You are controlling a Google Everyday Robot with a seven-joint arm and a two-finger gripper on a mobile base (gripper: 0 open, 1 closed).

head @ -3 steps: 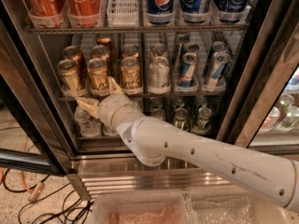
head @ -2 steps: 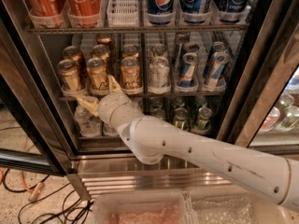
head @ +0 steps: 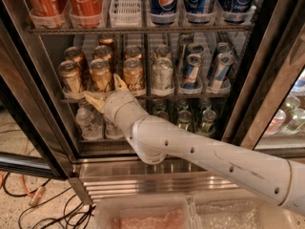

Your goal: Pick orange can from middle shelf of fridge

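The fridge (head: 28, 99) stands open. Its middle shelf (head: 157, 97) holds several orange cans in three lanes at the left; the front ones are the left (head: 70, 76), middle (head: 101, 74) and right (head: 133, 74). My gripper (head: 106, 92) is open at the shelf's front edge, just below and in front of the middle and right orange cans. One tan finger (head: 93, 102) points left under the shelf edge, and the other (head: 119, 83) points up between the middle and right front cans. It holds nothing.
A silver-white can (head: 162, 75) and slim blue-red-silver cans (head: 191, 70) fill the shelf's right lanes. Coca-Cola (head: 86, 3) and Pepsi cans (head: 164, 1) stand above, water bottles (head: 88, 122) below. The door frame (head: 267, 80) is at right; cables (head: 28, 199) lie on the floor.
My gripper has shifted slightly right, closer to the front orange cans. The cans have not moved.
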